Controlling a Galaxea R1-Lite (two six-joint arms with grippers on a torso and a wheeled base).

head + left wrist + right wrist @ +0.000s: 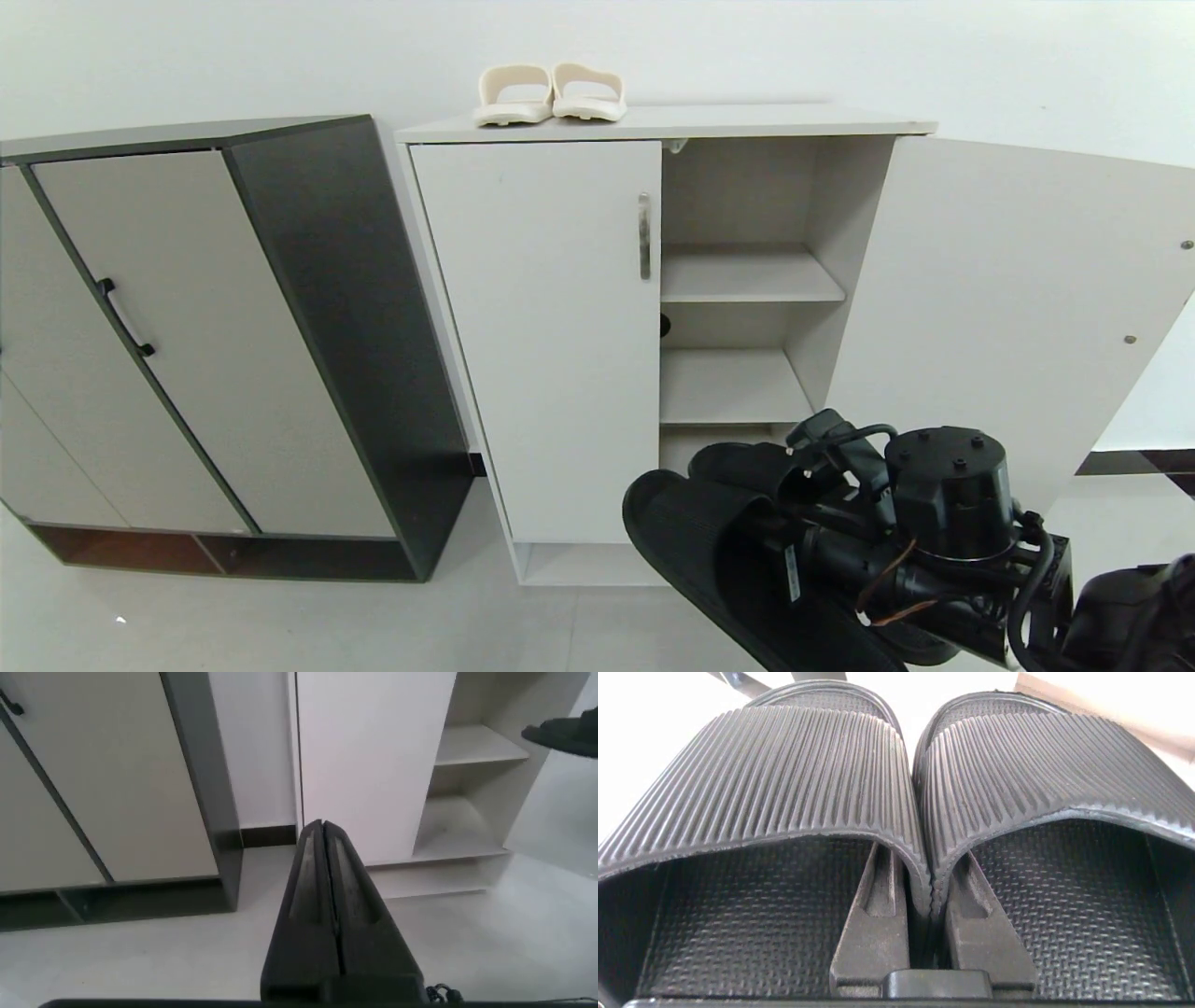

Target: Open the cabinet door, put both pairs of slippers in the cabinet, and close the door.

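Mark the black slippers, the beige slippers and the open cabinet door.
black slippers [695,537], head view, ribbed strap of the nearer slipper.
beige slippers [513,91], head view, strap of the left slipper.
open cabinet door [990,308], head view, middle of its inner face.

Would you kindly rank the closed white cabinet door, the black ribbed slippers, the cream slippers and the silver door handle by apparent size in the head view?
1. closed white cabinet door
2. black ribbed slippers, though nearness to the camera enlarges them
3. cream slippers
4. silver door handle
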